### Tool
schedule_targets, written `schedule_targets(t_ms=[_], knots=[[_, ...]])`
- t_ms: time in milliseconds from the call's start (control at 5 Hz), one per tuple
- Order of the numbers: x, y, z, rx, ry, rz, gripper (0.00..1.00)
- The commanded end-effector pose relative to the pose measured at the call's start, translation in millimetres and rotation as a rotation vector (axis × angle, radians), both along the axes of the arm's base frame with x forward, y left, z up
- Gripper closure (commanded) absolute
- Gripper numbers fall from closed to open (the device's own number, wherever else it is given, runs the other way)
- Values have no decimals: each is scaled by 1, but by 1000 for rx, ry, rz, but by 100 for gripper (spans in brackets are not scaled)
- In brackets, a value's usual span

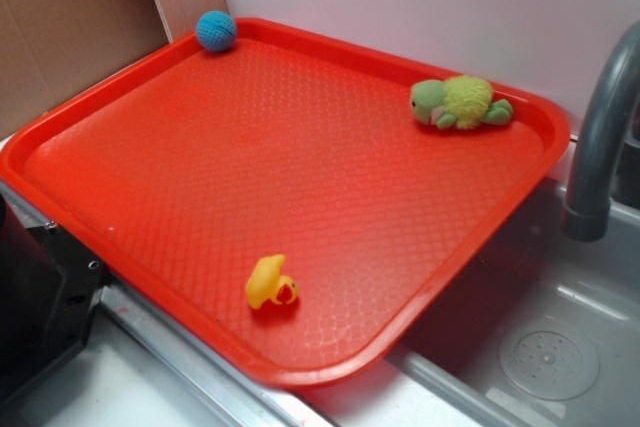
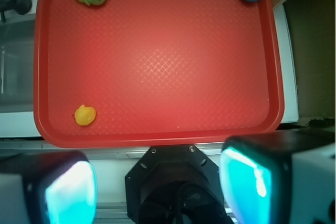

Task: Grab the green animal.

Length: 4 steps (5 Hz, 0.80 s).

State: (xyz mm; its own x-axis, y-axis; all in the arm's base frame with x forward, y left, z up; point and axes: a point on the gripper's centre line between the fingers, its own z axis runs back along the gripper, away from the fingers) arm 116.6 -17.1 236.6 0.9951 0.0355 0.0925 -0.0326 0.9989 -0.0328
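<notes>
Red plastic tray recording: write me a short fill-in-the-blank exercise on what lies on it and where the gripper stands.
1. The red plastic tray carries ____ toys.
2. The small green plush turtle lies in a corner next to the grey ____.
3. The blue knitted ball and the yellow rubber duck are ____ each other.
4. In the wrist view the gripper is open and holds ____.

Missing words: three; faucet; apart from; nothing
</notes>
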Motion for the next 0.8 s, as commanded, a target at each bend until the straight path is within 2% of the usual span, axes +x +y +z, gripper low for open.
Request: schedule_targets(t_ms=[0,200,400,600], knots=[[0,0,0,0,0,0,0],[50,-13,-50,83,39,-209,0],[102,-41,-84,62,-111,-385,0],[102,-41,-84,62,-111,-385,0]])
